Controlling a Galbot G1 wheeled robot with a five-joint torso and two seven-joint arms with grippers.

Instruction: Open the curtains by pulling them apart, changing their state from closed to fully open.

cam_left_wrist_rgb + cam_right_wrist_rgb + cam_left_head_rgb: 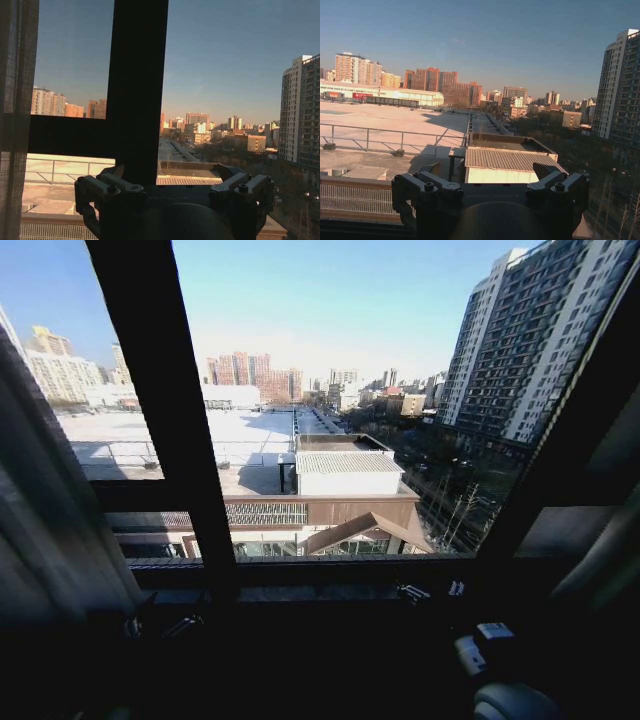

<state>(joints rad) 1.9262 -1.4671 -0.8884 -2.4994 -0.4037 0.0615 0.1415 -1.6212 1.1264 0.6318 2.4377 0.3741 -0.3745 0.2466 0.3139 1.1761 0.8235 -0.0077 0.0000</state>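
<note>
1. The curtains (45, 510) are pulled far apart. We see one panel bunched at the left side of the window, and a dim fold (610, 560) at the right edge that may be the other panel.
2. Between them the glass is bare, with a dark window frame bar (165, 410) and the city outside. The job looks almost done or done.
3. What could go wrong: the left panel leans a little into the window, so it might slide back if nothing keeps it there.
4. Our left end effector (172, 192) is wide open, holds nothing and faces the frame bar, with the curtain beside it.
5. Our right end effector (490, 192) is wide open too, holds nothing and faces bare glass.
</note>
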